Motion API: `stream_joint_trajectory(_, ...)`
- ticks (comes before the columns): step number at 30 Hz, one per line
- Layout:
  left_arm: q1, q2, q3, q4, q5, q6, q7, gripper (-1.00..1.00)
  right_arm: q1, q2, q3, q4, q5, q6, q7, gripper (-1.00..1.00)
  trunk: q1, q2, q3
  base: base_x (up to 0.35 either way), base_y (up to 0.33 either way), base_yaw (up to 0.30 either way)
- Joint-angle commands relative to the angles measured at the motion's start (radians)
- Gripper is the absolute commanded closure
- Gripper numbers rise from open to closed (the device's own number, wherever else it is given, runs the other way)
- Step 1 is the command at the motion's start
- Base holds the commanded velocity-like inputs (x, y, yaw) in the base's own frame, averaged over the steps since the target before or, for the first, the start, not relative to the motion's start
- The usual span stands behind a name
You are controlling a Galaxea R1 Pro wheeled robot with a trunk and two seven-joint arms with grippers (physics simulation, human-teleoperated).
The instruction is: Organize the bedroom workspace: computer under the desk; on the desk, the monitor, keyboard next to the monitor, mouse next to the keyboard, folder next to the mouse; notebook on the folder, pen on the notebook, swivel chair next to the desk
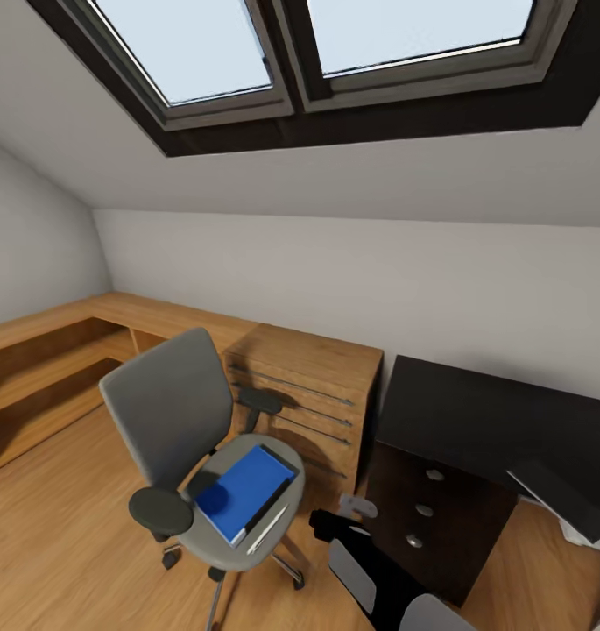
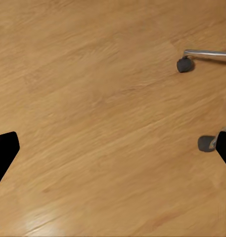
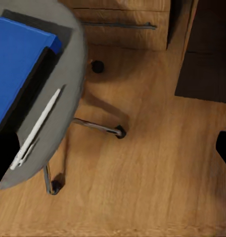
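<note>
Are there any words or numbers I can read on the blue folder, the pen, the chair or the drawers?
None: no words, numbers, brands or signs can be read anywhere.
The folder: plain blue cover, no label.
The pen: plain white, no print that can be made out.
The swivel chair: plain grey, no logo.
The wooden drawer chest and the desk drawers: only handles and knobs, no writing.

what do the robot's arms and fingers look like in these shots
In the head view the arm shows black segments with light grey-white panels. In both wrist views the fingers are plain matte black, with no markings or cables visible.
</note>
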State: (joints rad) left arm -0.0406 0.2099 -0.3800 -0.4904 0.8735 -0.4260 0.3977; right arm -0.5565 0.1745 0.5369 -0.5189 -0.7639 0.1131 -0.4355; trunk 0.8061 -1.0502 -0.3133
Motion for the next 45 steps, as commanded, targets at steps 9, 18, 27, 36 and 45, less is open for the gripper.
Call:
stream_joint_trajectory(9,-0.001,0.000,0.006,-0.005,0.016,-0.009,0.007,-1.00,-0.003,0.000,0.004,-0.004,-0.078,-0.103,-0.007,-1.00,0.000,-0.001,-0.001,0.046,0.016,0.000)
stream_joint_trajectory(18,-0.001,0.030,0.064,-0.046,0.017,-0.012,0.005,-1.00,-0.001,0.000,0.022,-0.003,-0.076,-0.131,-0.057,-1.00,0.000,-0.001,-0.001,0.001,0.000,0.000)
stream_joint_trajectory(27,-0.001,0.042,0.072,-0.078,0.009,-0.004,0.005,-1.00,0.001,0.000,0.040,-0.002,-0.081,-0.156,-0.058,-1.00,0.000,-0.001,-0.001,0.000,0.000,0.091)
stream_joint_trajectory(36,-0.001,0.039,0.073,-0.116,0.015,-0.003,0.009,-1.00,0.001,0.000,0.040,0.000,-0.081,-0.170,-0.060,-1.00,0.000,-0.001,-0.001,0.000,0.000,0.257)
stream_joint_trajectory(45,-0.001,0.039,0.073,-0.113,0.022,0.025,0.009,-1.00,0.001,0.000,0.040,0.000,-0.081,-0.169,-0.059,-1.00,0.027,-0.050,-0.027,0.000,0.000,0.219)
